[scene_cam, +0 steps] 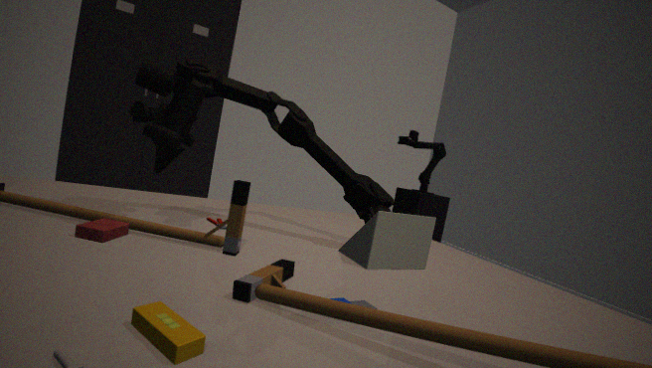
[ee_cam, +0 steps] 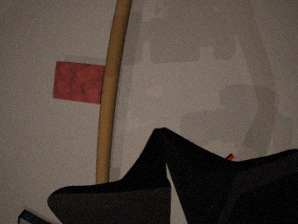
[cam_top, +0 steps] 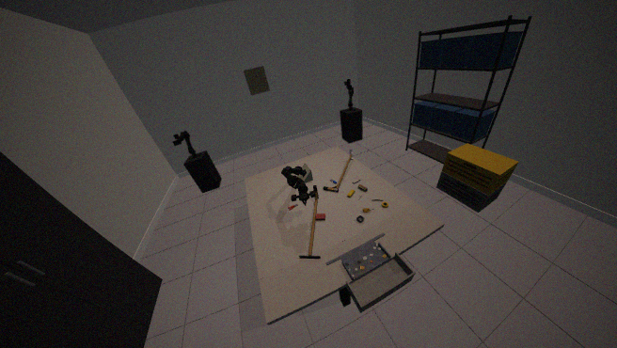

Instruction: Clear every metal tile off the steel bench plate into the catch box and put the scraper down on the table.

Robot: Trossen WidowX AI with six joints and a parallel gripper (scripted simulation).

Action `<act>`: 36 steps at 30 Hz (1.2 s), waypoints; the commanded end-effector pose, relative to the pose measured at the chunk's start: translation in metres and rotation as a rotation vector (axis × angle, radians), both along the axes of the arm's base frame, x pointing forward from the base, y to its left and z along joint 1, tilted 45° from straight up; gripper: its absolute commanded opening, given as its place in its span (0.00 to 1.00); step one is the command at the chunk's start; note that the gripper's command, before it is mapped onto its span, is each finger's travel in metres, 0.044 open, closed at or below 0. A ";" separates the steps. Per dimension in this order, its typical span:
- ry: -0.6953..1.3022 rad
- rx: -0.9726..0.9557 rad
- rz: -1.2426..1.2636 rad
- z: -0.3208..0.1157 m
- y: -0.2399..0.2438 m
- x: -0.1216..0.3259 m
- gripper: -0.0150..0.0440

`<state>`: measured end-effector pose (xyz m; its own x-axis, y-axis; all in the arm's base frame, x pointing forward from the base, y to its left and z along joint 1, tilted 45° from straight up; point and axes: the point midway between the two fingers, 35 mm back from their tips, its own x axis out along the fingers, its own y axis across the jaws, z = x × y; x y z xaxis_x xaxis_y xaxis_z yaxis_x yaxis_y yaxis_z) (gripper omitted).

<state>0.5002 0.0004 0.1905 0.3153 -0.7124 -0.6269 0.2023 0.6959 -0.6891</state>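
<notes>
My gripper [cam_top: 305,203] [scene_cam: 158,170] [ee_cam: 160,133] is shut with nothing between its fingers, raised above the table beside the scraper's near-arm end. The long scraper [cam_top: 312,228] [scene_cam: 164,230] [ee_cam: 111,95] lies on the table, its wooden handle running from an upright black-tipped grip [cam_top: 315,191] [scene_cam: 238,215] to a wide dark blade [cam_top: 309,257]. The steel bench plate [cam_top: 355,257] is at the table's near edge in the top view, with several small metal tiles [cam_top: 365,258] [cam_top: 362,267] scattered on it. The grey catch box [cam_top: 387,292] adjoins its outer side; no tiles are visible inside.
A red block [cam_top: 321,216] [scene_cam: 101,230] [ee_cam: 77,82] lies against or close beside the scraper handle. A second long wooden-handled tool [cam_top: 344,173] [scene_cam: 398,320] has a hooked end. Red-handled pliers [cam_top: 292,207], a yellow block [cam_top: 351,193] [scene_cam: 169,330] and small tools lie around. A grey rail [cam_top: 348,253] borders the plate.
</notes>
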 end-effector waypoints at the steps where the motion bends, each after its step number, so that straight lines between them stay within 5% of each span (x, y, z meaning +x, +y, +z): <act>1: 0.003 0.006 -0.009 -0.005 -0.006 0.001 0.25; 36: -0.020 0.019 -0.038 -0.053 -0.054 0.014 0.25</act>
